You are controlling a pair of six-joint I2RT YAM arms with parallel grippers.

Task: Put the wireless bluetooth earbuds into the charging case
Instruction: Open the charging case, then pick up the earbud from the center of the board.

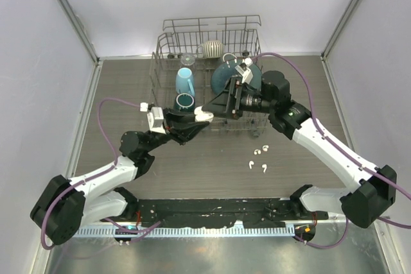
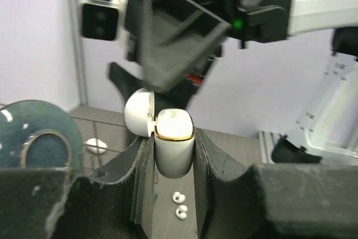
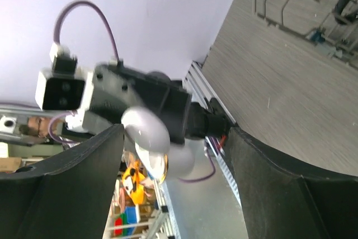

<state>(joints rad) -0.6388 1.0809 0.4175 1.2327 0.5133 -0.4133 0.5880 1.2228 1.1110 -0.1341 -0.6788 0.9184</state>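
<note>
My left gripper (image 1: 200,117) is shut on the white charging case (image 1: 205,115), held upright above the table. In the left wrist view the case (image 2: 174,149) sits between the fingers, gold rim up, with its lid (image 2: 138,112) hinged open to the left. My right gripper (image 1: 216,108) is open and faces the case from just beyond it, its jaws (image 2: 168,37) looming above the case. In the right wrist view the open case (image 3: 159,141) lies between the wide-spread fingers. Four white earbuds (image 1: 259,151) (image 1: 249,165) (image 1: 264,168) lie on the table; two of them (image 2: 178,197) (image 2: 182,212) show below the case.
A wire dish rack (image 1: 168,48) stands at the back, holding a light blue cup (image 1: 185,81), a teal mug (image 1: 185,102), a dark teal plate (image 1: 225,76) and a striped round object (image 1: 212,48). A small white pebble-like object (image 2: 97,146) lies by the plate (image 2: 33,138).
</note>
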